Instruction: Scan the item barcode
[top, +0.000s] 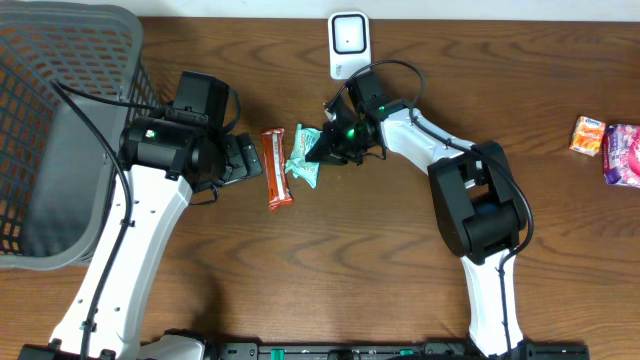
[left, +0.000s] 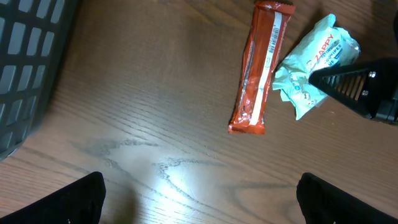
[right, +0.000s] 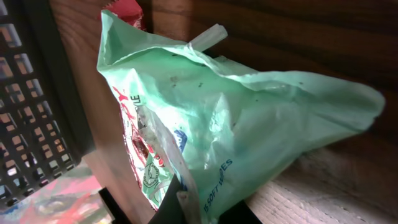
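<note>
Item: the mint-green crinkled plastic wipes pack (top: 303, 157) lies mid-way along the brown wooden table (top: 400, 260), just right of a long orange-red foil-wrapped bar (top: 277, 168). I cannot tell whether the two touch.
Right gripper: the right gripper (top: 320, 147) is clamped on the right-hand edge of the wipes pack. Its wrist view shows the thin film pinched between the fingertips. The pack does not look clearly lifted off the wood.
Left gripper: the left gripper (left: 199, 202) hangs with its jaws spread wide and holds nothing. It sits just left of the bar.
Scanner: a white box-shaped scanner with a dark window (top: 348, 45) stands at the far edge of the table.
Key relation: the scanner lies beyond the wipes pack, farther from the robot and slightly to its right. The pack's long axis runs roughly near-to-far with a slight tilt, so its far end already points roughly that way. The right arm is the nearer one and is the arm gripping the pack.
Barcode: none shows in any view, so I cannot tell which face carries it.
Step in hand: probably the grasp has just been made, and lifting and presenting the pack to the dark window remain.
Risk: a pinch on loose film may let the pack sag or swing when it is raised.
Bystanders: a grey plastic mesh basket (top: 60, 120) is at the left, and small bright snack packets (top: 605, 145) are far right.
</note>
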